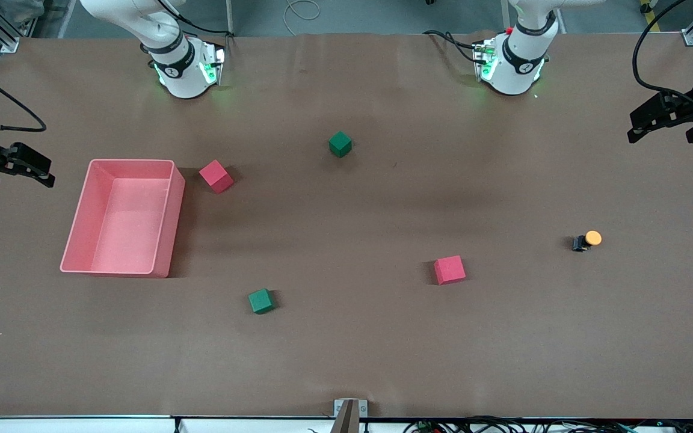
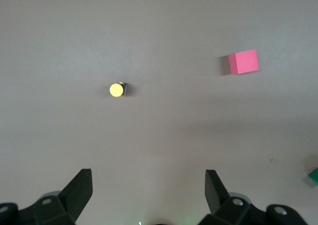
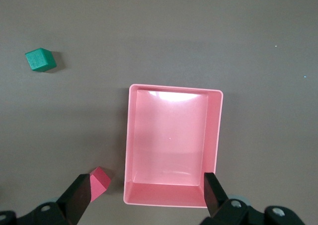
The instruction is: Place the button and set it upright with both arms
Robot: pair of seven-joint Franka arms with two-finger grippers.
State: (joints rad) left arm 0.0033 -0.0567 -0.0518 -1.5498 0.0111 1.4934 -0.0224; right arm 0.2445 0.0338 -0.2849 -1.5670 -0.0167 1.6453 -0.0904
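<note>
The button (image 1: 587, 240) lies tipped on its side on the bench (image 1: 346, 349), toward the left arm's end. The pink bin (image 1: 119, 216) holds nothing. Left gripper (image 2: 148, 187) and right gripper (image 3: 147, 191) hang high, jaws apart. Righting the button requires a grasp.

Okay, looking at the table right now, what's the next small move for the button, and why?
Probably lower the open left gripper toward the button. It lies tipped on the table at the left arm's end, orange cap sideways, away from the pink bin. The open right gripper waits over that bin.
</note>
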